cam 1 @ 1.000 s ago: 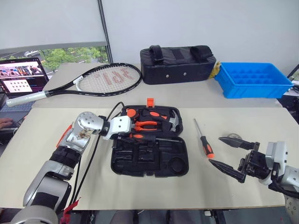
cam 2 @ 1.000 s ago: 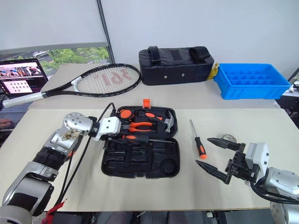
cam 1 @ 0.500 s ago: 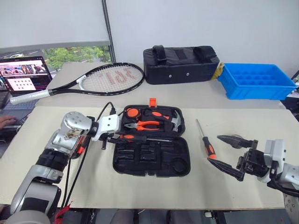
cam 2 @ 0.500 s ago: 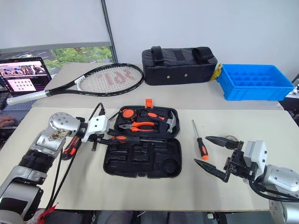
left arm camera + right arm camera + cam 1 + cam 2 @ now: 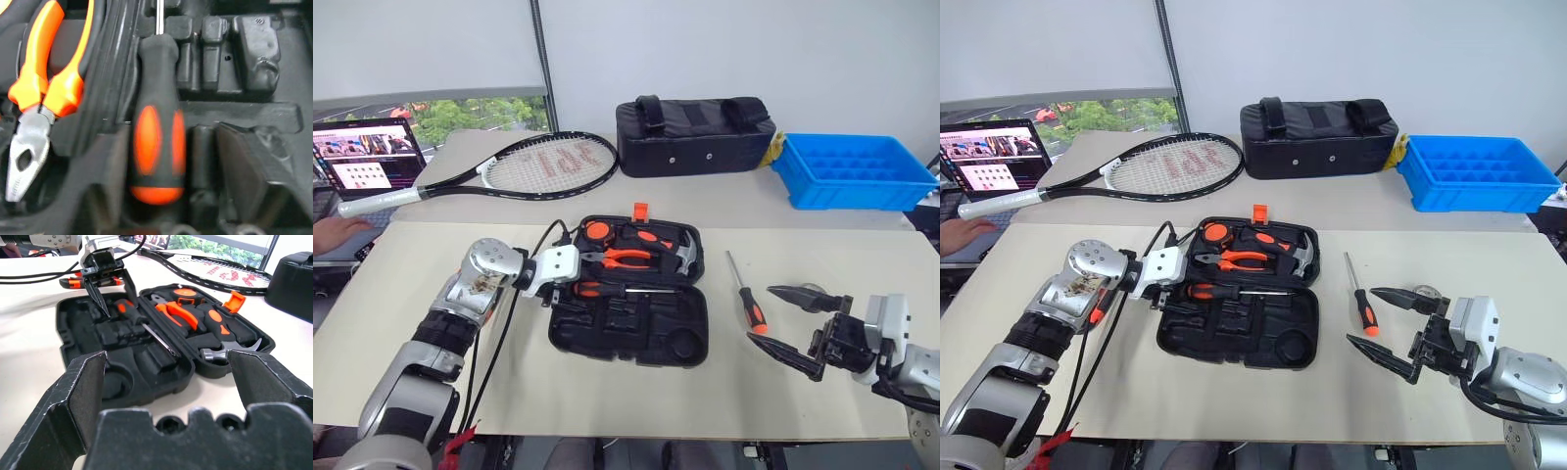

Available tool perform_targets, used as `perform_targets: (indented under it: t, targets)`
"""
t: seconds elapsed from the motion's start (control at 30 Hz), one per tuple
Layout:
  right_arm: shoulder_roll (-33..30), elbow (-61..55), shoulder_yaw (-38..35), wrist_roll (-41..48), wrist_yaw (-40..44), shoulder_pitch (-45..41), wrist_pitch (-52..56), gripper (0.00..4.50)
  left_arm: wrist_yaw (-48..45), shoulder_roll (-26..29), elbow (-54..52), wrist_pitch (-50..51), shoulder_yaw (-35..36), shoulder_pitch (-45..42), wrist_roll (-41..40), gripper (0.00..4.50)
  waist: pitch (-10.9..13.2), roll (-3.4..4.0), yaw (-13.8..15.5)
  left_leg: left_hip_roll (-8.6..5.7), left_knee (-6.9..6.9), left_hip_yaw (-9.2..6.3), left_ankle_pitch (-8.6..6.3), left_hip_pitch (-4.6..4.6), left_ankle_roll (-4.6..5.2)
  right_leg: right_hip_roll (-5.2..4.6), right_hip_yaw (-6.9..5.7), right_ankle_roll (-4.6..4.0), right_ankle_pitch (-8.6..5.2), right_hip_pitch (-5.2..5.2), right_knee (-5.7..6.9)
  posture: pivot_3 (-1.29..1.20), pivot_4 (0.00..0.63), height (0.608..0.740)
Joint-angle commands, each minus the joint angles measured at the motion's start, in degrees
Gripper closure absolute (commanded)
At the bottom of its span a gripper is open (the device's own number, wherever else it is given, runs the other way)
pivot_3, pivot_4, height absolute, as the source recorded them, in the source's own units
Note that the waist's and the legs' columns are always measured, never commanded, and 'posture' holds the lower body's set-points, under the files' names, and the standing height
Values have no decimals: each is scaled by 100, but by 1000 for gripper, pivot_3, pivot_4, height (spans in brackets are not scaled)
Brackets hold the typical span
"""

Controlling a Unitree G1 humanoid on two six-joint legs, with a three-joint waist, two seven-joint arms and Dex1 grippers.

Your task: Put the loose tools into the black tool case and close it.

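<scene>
On the beige surface (image 5: 401, 294), near its middle, lies open the black tool case (image 5: 628, 313), orange latch (image 5: 639, 210) at the far edge. Resting across the case along the hinge line: an orange-and-black-handled screwdriver (image 5: 607, 289), handle toward the robot's left, shaft toward the right; seen up close from the left wrist (image 5: 157, 152), beside orange-handled pliers (image 5: 36, 98) seated in a recess. Hovering at the case's left edge, just over that handle, left claw (image 5: 1167, 294), fingers spread apart and gripping nothing, as seen from the right wrist (image 5: 105, 286). Lying on the surface to the right of the case, apart from it, a second orange-and-black screwdriver (image 5: 744, 294), tip pointing away from the robot. Near the front right corner, right claw (image 5: 793, 323), fingers spread wide, empty, pointing toward the case; just behind it a small grey tape roll (image 5: 1423, 291). Beside the left arm, on the surface left of the case, an orange-and-black tool (image 5: 73, 282), hard to make out. Farther back: tennis racket (image 5: 509, 168), black fabric bag (image 5: 695, 135), blue bin (image 5: 857, 171), laptop (image 5: 367, 157) at the far left.
</scene>
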Motion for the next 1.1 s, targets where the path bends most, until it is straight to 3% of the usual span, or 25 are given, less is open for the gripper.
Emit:
perform_targets:
  t: [0.03,0.23,0.33,0.47,0.67,0.83,0.97,1.1]
  targets:
    - [-3,-186,-97,31,-30,13,-84,0,255,113,108,-169,262,-242,45,33,0,0,-8,0,1,0,2,3,1,-1,0,0,0,3,2,0,150,729]
    - [-1,-156,-65,11,-31,-8,-101,0,149,-69,-643,396,746,-314,-780,33,0,-1,-15,1,2,-3,2,-12,1,0,-2,0,0,-9,3,0,150,729]
    - [17,-137,-25,-11,-33,-36,-117,0,390,-412,-1020,769,834,-132,-1086,762,0,0,-6,1,2,-6,2,-16,1,-1,-3,0,0,-11,4,0,150,729]
    - [25,-114,22,-39,-44,-94,-120,0,554,-821,-1299,858,606,289,-1078,2244,0,0,-8,-2,2,-6,2,-16,2,-2,-2,1,0,-8,-1,0,150,729]
    - [27,-94,44,-54,-41,-97,-145,0,788,-1106,-870,637,296,520,-696,4328,0,0,-13,0,2,-7,3,-13,1,4,-1,0,0,-8,2,0,150,729]
    - [41,-62,110,-85,-27,-112,-173,0,1290,-1275,344,225,58,230,-59,4436,1,-2,-10,-2,2,-6,3,-3,1,2,3,0,0,1,0,0,150,729]
    - [51,-62,181,-138,-27,-129,-209,0,978,-1133,735,-271,-525,345,486,4436,-4,3,-7,-2,5,-6,3,14,1,0,2,0,0,18,2,0,150,729]
    - [42,-17,181,-285,-76,-76,-236,0,1278,-1278,963,-309,-462,340,501,4436,-45,15,-9,-2,5,-5,2,33,1,-3,5,0,0,35,1,0,150,729]
